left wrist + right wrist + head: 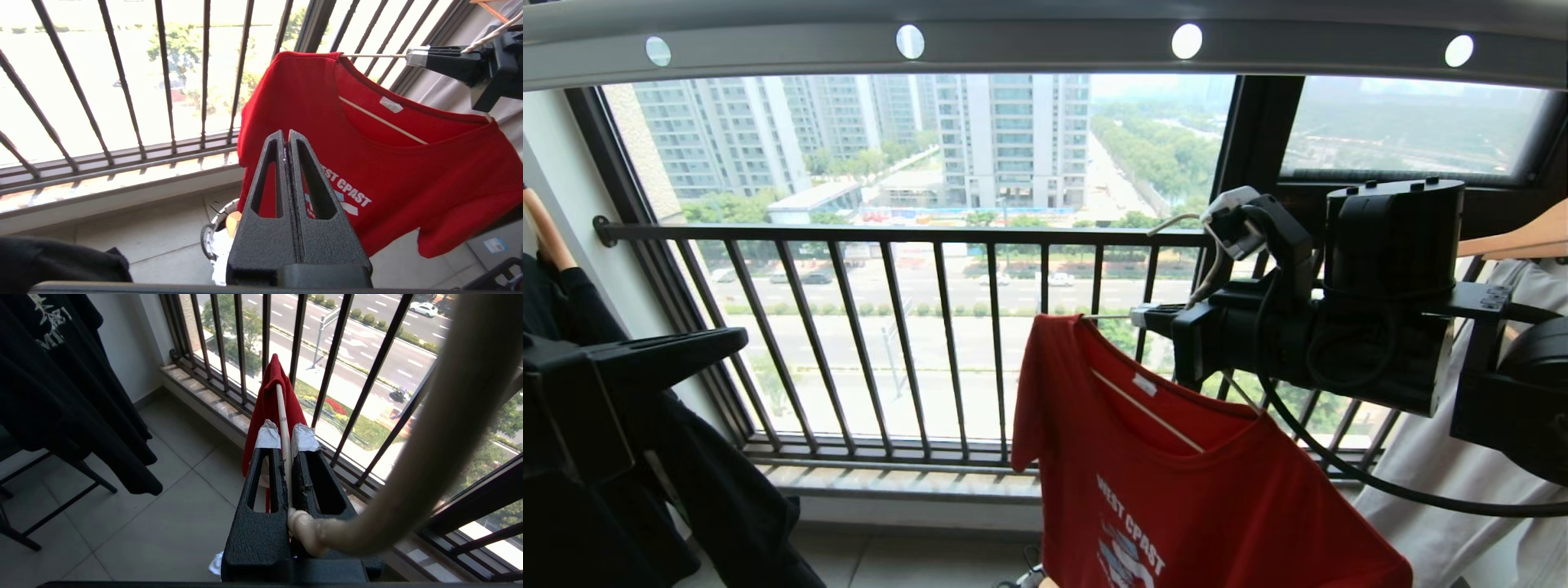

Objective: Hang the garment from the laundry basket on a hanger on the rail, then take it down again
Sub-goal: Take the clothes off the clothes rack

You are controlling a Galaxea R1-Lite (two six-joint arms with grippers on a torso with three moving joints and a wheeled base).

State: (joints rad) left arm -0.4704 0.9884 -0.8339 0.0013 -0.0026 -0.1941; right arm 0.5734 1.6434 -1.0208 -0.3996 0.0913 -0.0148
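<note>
The right gripper (1147, 317), centre-right of the head view, pinches the hanger (1147, 411) carrying the red shirt (1176, 474), well below the rail (1045, 49) (top edge); left gripper (288, 141) pressed together, empty

red garment (1192, 482), white-blue print; cream hanger (1147, 412)
</note>
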